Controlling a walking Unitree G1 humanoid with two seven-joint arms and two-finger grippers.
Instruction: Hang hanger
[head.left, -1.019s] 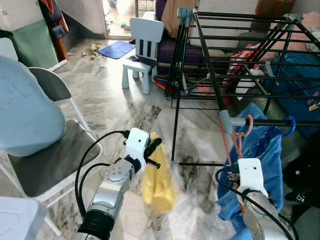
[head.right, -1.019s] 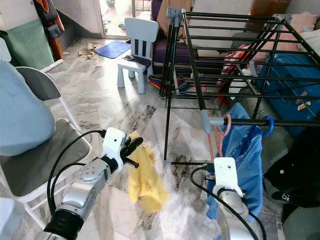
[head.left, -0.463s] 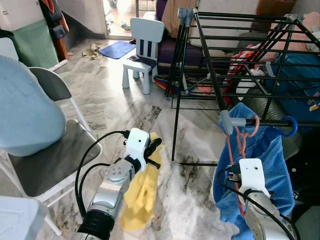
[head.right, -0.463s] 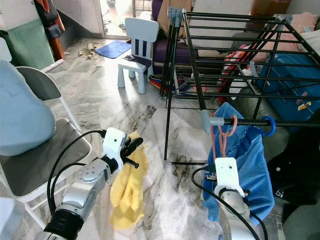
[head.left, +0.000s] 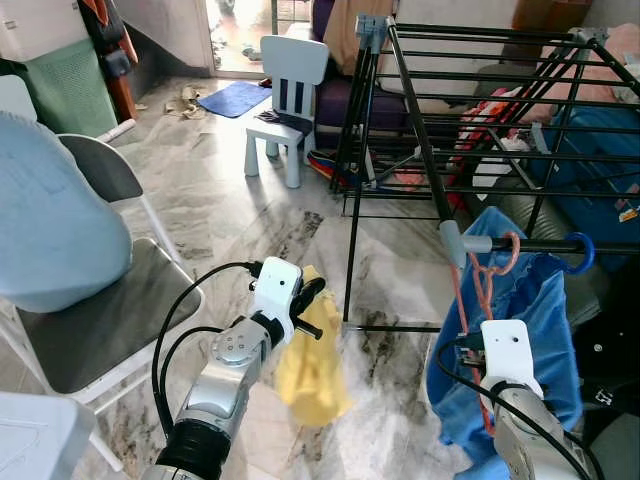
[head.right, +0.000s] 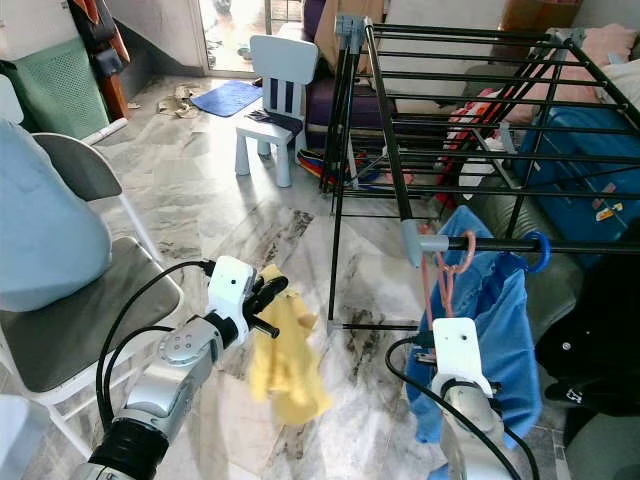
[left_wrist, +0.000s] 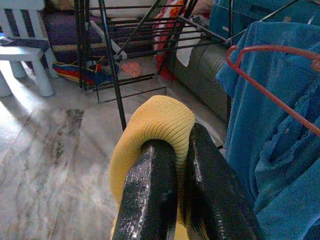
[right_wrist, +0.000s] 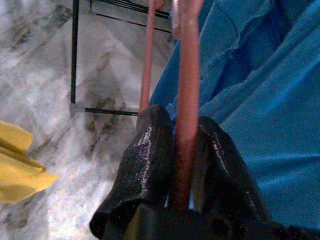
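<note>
The right gripper (right_wrist: 175, 165), clamped on the pink hanger (head.left: 482, 285), holds it upright just below the rack's near rail (head.left: 545, 243), hook touching, blue shirt (head.left: 530, 340) draped; the left gripper (left_wrist: 180, 170) pinches a yellow cloth (head.left: 312, 365).

The right gripper (right_wrist: 177, 165) sits just under the rack bar (head.left: 540, 243), clamped on the hanger (head.left: 480, 275) hooked over that bar, shirt (head.left: 525, 320) draped right beside it. Off to its left, the left gripper (left_wrist: 185, 175) pinches a cloth (head.left: 312, 365) hanging below it, with a chair (head.left: 90, 320) further left.
</note>
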